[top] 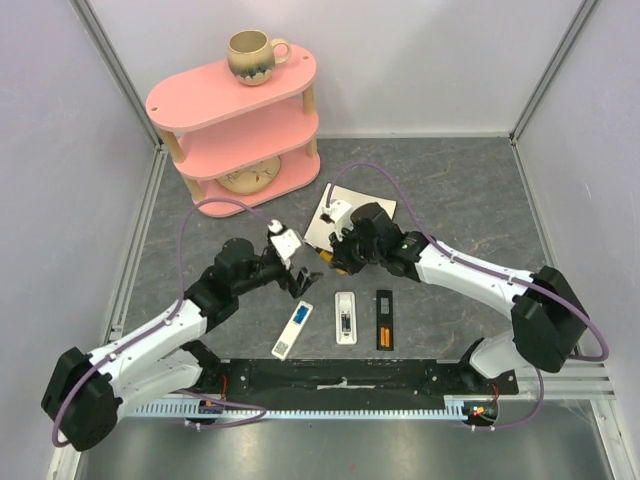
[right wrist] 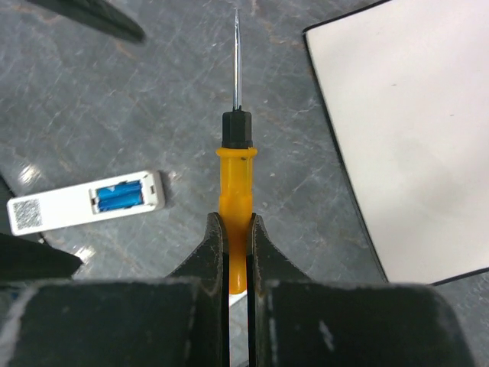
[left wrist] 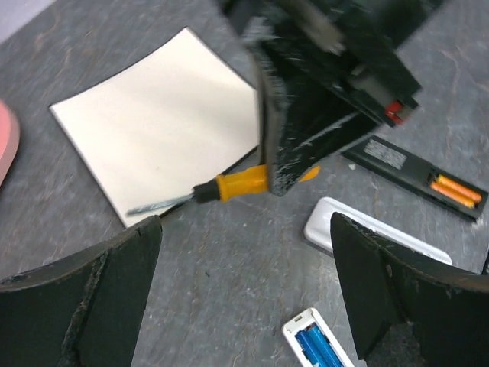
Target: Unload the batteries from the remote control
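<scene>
Three remotes lie side by side on the grey table. A white remote (top: pixel 293 331) shows blue batteries (left wrist: pixel 317 348) in its open bay. A second white remote (top: pixel 345 318) lies in the middle. A black remote (top: pixel 385 320) holds orange batteries (left wrist: pixel 456 191). My left gripper (left wrist: pixel 244 233) hovers open over bare table just beyond the blue-battery remote (left wrist: pixel 294 330), with nothing between its fingers. My right gripper (right wrist: pixel 236 225) is shut on the orange handle of a screwdriver (right wrist: pixel 235 180), whose metal tip points away over the table.
A white square pad (top: pixel 365 205) lies behind the right gripper. A pink three-tier shelf (top: pixel 235 120) stands at the back left with a mug (top: pixel 252 55) on top. The two grippers are close together above the remotes.
</scene>
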### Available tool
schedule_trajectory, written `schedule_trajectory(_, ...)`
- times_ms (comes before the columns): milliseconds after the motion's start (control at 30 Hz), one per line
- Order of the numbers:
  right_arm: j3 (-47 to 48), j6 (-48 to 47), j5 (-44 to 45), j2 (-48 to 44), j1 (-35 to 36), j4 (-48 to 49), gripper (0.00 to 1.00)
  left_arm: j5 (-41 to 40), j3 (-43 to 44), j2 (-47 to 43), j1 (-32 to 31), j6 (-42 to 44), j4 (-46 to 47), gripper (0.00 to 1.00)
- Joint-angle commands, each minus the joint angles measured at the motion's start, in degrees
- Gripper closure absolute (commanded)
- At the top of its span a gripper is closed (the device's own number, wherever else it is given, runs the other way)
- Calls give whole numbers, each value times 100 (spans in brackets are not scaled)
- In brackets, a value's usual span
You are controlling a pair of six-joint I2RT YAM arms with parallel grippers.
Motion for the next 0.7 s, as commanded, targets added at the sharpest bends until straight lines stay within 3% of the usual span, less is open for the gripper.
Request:
schedule_trajectory(0,141,-266,-644,-255,-1,-420,100,-188,-144,13,-590,1433,622,2)
schedule_trajectory(233,185,-275,-865,-334,-1,-561,100,-602,260,777,-1127,2129,340,2)
schedule_trajectory(500,202,-328,-1006,-633,-1,-684,100,-1120,348,1428,-1347,2121,481,5)
schedule_trajectory(667,211,-319,-1050,-686,-1,-710,100,-1235,497,1508,-1374,2042,358,21)
